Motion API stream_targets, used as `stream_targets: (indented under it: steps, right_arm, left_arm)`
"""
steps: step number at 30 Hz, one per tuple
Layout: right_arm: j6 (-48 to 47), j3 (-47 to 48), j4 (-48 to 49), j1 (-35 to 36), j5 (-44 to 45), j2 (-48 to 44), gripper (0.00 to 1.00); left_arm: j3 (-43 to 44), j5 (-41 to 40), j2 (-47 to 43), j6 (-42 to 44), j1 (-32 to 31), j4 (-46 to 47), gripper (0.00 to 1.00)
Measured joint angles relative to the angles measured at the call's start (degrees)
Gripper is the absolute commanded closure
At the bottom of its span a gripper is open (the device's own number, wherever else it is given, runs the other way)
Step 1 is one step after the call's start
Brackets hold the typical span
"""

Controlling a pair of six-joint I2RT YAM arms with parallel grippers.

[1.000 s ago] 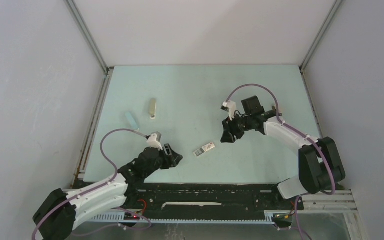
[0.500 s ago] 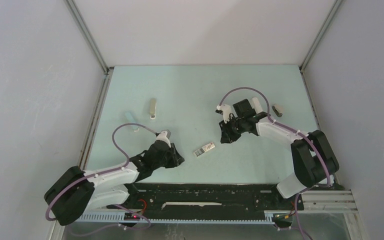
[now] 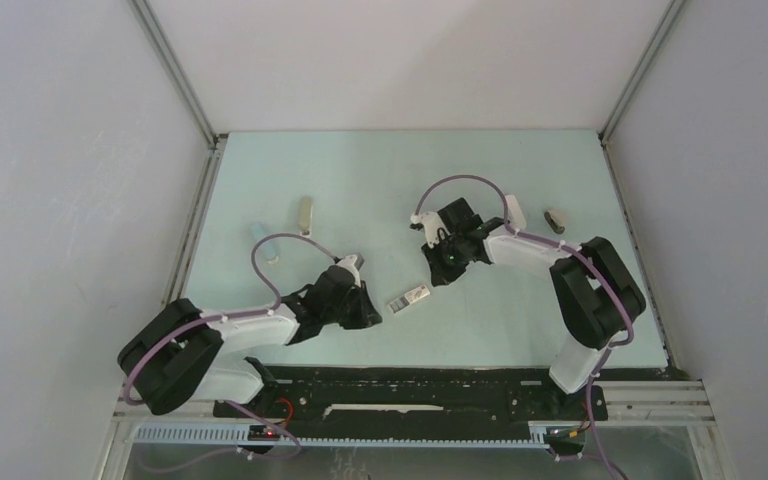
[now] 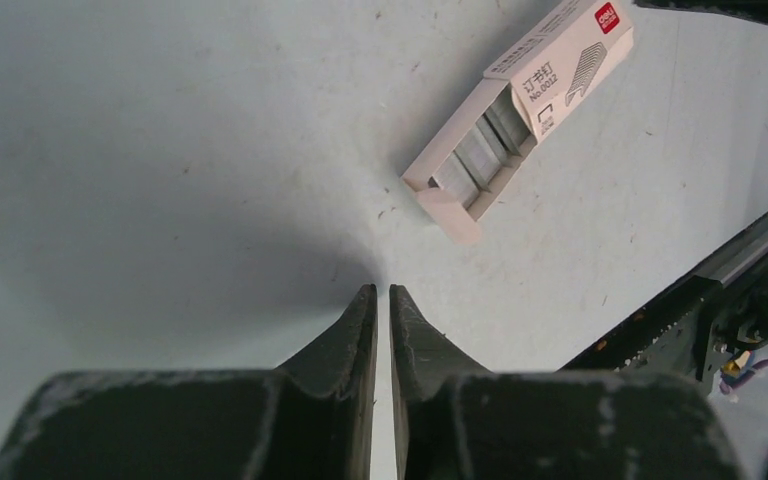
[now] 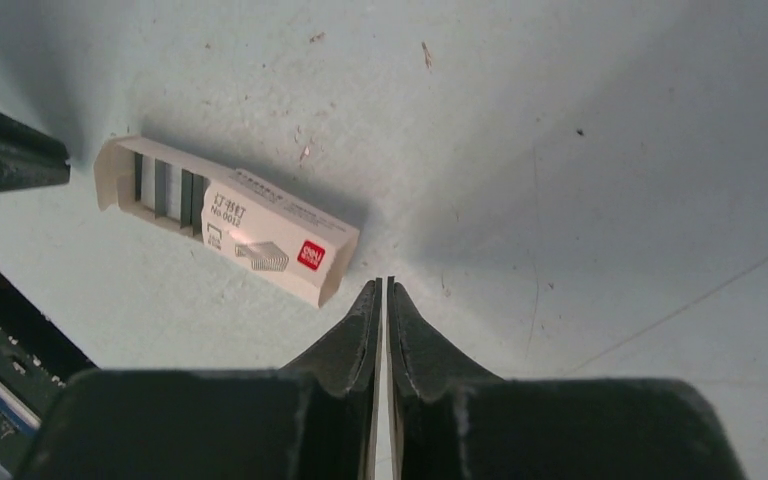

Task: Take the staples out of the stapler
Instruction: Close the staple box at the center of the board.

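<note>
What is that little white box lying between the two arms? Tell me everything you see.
The white box looks like cardboard: a sleeve with a red logo, printed text and a staple drawing. Its inner tray is slid partly out, showing grey staple strips. It lies flat on the pale green table, between the left tool and right tool, touching neither.

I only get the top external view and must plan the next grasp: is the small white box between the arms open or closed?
Observer: Partly open; the left wrist view shows the white box with its tray slid out, grey staple strips inside.
Operator: Is the left hand holding anything?
Observer: No, its fingers are nearly together with nothing between them.
Operator: And the right hand?
Observer: Also nearly shut and empty; the box's red-logo end lies close to its fingertips.
</note>
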Motion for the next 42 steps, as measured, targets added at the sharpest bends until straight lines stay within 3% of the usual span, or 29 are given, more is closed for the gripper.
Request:
stream_targets:
  steps: [15,42]
  right_arm:
    - [0.1,2.4,-2.4,3.3,3.4,4.1,0.89]
    - [1.6,5.0,-3.6,3.7,4.7,6.3,0.89]
  left_arm:
    - [7.2,4.1,8.3,1.1,0.0,-1.7,0.88]
    - [10.2,4.8,10.9,1.9,0.0,-3.6,0.89]
